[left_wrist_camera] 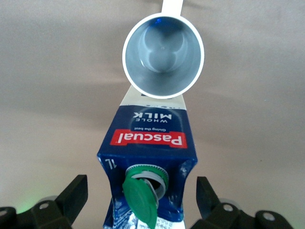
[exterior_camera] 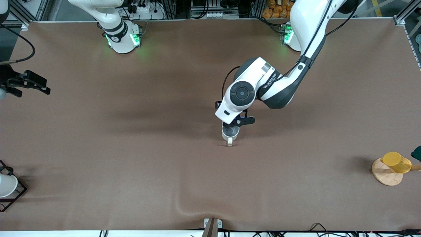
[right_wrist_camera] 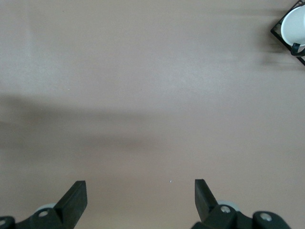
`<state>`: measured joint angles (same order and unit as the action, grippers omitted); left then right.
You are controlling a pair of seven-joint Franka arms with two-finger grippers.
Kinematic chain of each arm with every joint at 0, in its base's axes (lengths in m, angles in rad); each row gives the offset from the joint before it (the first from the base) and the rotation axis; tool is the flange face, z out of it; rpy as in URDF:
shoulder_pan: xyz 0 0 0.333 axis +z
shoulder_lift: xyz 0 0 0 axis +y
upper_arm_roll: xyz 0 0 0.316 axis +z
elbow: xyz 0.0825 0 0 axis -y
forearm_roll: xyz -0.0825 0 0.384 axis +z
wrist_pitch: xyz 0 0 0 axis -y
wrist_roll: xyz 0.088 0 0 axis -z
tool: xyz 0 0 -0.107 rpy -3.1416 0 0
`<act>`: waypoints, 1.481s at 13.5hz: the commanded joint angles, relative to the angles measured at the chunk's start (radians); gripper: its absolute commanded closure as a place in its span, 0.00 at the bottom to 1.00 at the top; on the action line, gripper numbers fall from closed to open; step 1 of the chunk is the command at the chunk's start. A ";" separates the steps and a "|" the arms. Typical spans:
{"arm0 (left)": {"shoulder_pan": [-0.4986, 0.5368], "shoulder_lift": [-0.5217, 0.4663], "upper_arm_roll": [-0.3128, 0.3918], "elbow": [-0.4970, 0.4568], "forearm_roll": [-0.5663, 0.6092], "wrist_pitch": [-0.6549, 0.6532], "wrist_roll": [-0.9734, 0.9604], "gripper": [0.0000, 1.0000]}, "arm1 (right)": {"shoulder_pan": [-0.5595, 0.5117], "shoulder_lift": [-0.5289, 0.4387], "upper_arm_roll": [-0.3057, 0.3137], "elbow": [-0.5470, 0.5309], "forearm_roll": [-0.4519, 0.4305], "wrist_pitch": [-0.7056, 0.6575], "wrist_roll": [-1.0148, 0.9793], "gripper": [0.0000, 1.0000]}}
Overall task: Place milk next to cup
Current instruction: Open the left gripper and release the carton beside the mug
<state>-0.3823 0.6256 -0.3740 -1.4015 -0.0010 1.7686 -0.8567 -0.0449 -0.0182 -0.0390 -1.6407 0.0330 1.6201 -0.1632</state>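
The milk (left_wrist_camera: pixel 147 143), a dark-blue carton with a red label band and an open green cap, stands upright on the brown table, touching or almost touching the cup (left_wrist_camera: pixel 163 55). The cup is a cream-white mug with a grey inside, and its handle points away from the carton. My left gripper (left_wrist_camera: pixel 141 191) is open, with a finger on either side of the carton's top and a gap at each side. In the front view the left gripper (exterior_camera: pixel 235 122) hides the milk and hangs just over the cup (exterior_camera: pixel 230 132). My right gripper (exterior_camera: pixel 39 86) is open and empty and waits at the right arm's end of the table; the right wrist view also shows it (right_wrist_camera: pixel 140 191).
A yellow cup (exterior_camera: pixel 396 162) hangs on a wooden mug stand at the left arm's end, nearer the front camera. A white object in a black wire rack (exterior_camera: pixel 6 186) stands at the right arm's end, and it also shows in the right wrist view (right_wrist_camera: pixel 293 24).
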 commanded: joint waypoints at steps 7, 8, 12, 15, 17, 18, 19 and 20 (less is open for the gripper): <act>0.112 -0.214 0.003 0.018 0.024 -0.063 0.007 0.00 | 0.007 0.006 0.001 0.012 0.002 -0.014 -0.010 0.00; 0.144 -0.245 0.006 0.016 0.030 -0.064 0.010 0.00 | 0.007 0.004 0.001 0.012 0.002 -0.012 -0.009 0.00; 0.310 -0.299 0.006 0.006 0.033 -0.110 0.170 0.00 | 0.013 0.004 0.001 0.013 0.002 -0.014 -0.007 0.00; 0.407 -0.314 0.003 0.006 0.042 -0.127 0.221 0.00 | 0.013 0.004 0.001 0.013 0.002 -0.016 -0.007 0.00; 0.445 -0.334 0.006 0.004 0.068 -0.156 0.318 0.00 | 0.020 0.003 0.001 0.013 -0.001 -0.016 -0.003 0.00; 0.474 -0.340 0.004 0.004 0.087 -0.169 0.371 0.00 | 0.026 0.001 0.001 0.013 -0.007 -0.016 -0.001 0.00; 0.500 -0.345 0.004 0.006 0.091 -0.178 0.430 0.00 | 0.028 0.000 0.001 0.013 -0.007 -0.017 0.001 0.00; 0.520 -0.356 0.004 0.006 0.092 -0.185 0.468 0.00 | 0.028 -0.002 0.001 0.012 -0.008 -0.019 0.004 0.00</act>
<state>0.0965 0.3167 -0.3596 -1.3689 0.0660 1.6032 -0.4623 -0.0287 -0.0176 -0.0343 -1.6406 0.0330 1.6167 -0.1641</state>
